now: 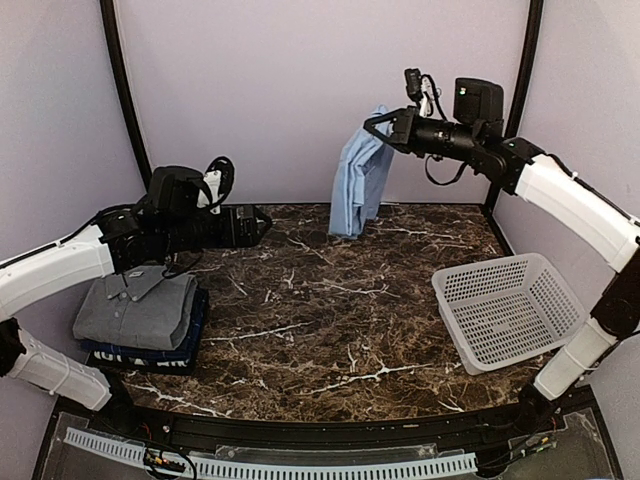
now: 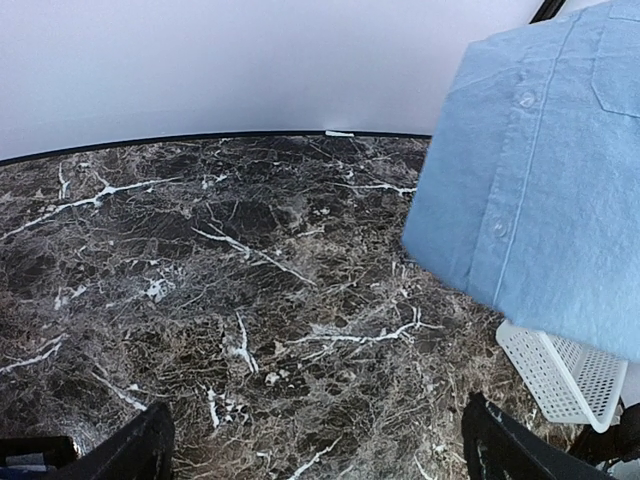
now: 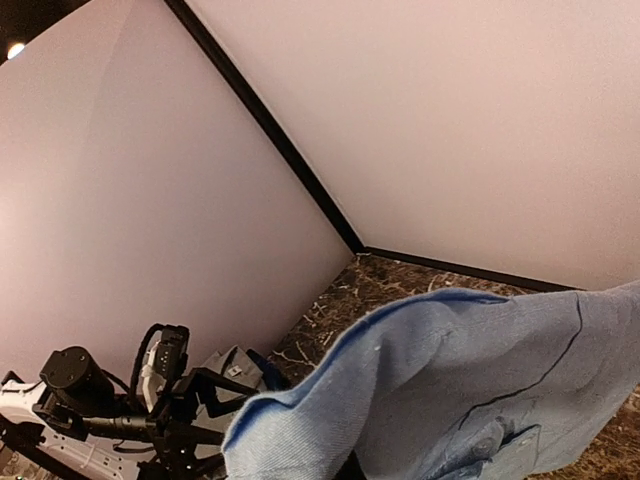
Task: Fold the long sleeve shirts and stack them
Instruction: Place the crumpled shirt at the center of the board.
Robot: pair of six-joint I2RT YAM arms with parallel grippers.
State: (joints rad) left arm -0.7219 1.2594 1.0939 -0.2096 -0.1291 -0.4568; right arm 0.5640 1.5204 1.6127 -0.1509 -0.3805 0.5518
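Top external shows right end effector [image 1: 383, 128] raised, gripping light blue shirt [image 1: 356, 188]; left end effector [image 1: 263, 223] spread wide.

Shirt stack [image 1: 140, 312] left, basket [image 1: 512, 310] right, hanging shirt [image 1: 360, 178] behind.

a white lattice basket [image 1: 508, 308] sits on the right side of the dark veined marble table [image 1: 320, 320], pale walls [image 1: 300, 90] behind.

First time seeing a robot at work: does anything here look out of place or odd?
Only the blue shirt: it hangs crumpled from the raised right gripper near the back wall, not lying folded. The grey shirt sits neatly folded on a dark shirt at the left. Nothing looks spilled or damaged.
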